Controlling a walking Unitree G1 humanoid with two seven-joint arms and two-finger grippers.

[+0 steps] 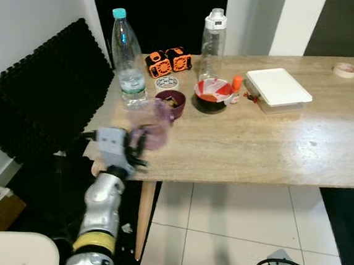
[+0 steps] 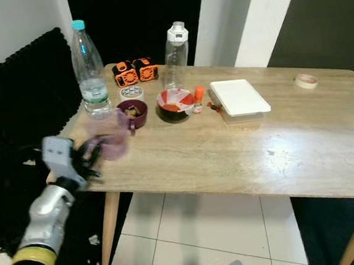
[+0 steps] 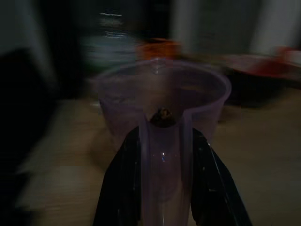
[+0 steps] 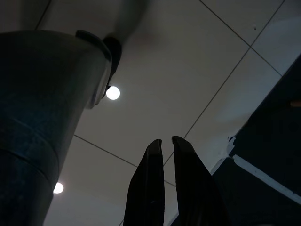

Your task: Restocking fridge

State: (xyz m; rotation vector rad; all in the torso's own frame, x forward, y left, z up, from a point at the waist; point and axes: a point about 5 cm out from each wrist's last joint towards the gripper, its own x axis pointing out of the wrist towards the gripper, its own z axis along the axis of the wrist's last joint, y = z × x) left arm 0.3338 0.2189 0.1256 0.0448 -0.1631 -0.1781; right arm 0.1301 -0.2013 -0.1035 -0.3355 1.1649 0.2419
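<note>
We see left hand (image 1: 138, 146) clamped on handle of translucent purple plastic cup (image 1: 152, 123), sitting near front-left corner of light wooden worktop (image 1: 246, 145). Blurry, but grip looks firm. Right hand (image 4: 165, 143) hangs over floor tiles, fingers nearly together.

My left end effector (image 1: 138, 145) is at the near left corner of the worktop (image 1: 241, 152), with its fingers on both sides of the handle of a purple cup (image 1: 151, 123). Right behind the cup is a crowd: a tall water bottle (image 1: 127, 56), a dark bowl (image 1: 170, 102), a roll of tape (image 1: 166, 82) and two orange things (image 1: 168, 61). A red and white bowl (image 1: 213, 94), a clear bottle (image 1: 213, 42) and a white box (image 1: 277, 88) stand further right. The near part of the worktop to the right is bare wood. A black padded wall (image 1: 44, 107) stands close on my left.
</note>
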